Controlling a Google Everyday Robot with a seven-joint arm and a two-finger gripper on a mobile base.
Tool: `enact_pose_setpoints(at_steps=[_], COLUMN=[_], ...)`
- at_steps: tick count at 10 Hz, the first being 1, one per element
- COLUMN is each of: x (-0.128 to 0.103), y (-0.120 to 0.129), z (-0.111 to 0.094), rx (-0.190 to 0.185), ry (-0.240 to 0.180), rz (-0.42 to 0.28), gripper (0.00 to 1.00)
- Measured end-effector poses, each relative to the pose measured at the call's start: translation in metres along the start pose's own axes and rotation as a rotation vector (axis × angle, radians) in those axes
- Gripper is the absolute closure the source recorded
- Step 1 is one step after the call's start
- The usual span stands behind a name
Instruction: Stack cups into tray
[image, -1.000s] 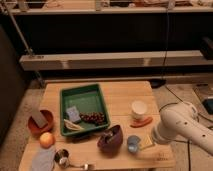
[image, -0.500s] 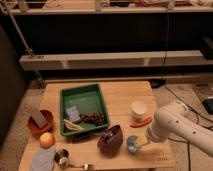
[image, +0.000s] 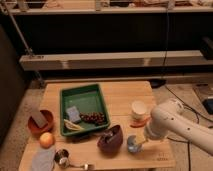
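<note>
Camera view, claw (image: 141, 144) just beside lt-blue cup (image: 132, 144), tray (image: 86, 99) well apart

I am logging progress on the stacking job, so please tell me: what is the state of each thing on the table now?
Tray: on the table, holds grapes, no cups.
Blue cup: upright, outside the tray.
Metal cup: upright, outside the tray.
White cup: upright, right of the tray.
Dark bowl: seems tilted.
Orange bowl: upright, something grey inside.
Gripper: low, beside the blue cup.
</note>
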Motion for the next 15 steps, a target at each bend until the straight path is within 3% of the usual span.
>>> enact_pose_setpoints(at_steps=[2,4,6,7,8,11,12,14,15], x=[0.003,0.008,0.007,0.005,0.004,0.006,0.014,0.027,0.044], y=[-0.002,-0.009,-0.013,-0.025,-0.031,-0.037,-0.04,-0.044,-0.056], z=[0.006,0.008,0.01,0.009,0.0,-0.05,-0.081,-0.123,-0.148], rx=[-0.005,-0.013,-0.016,-0.009,-0.008,-0.027,-0.046,-0.076,-0.086], ry=[-0.006,-0.013,-0.025,-0.03,-0.021,0.025,0.052,0.086,0.11], rz=[-0.002,-0.014,-0.02,-0.034,-0.037,-0.007,0.005,0.015,0.008], gripper=[0.33,0.54,0.64,0.83,0.93,0.98,0.98,0.98,0.98])
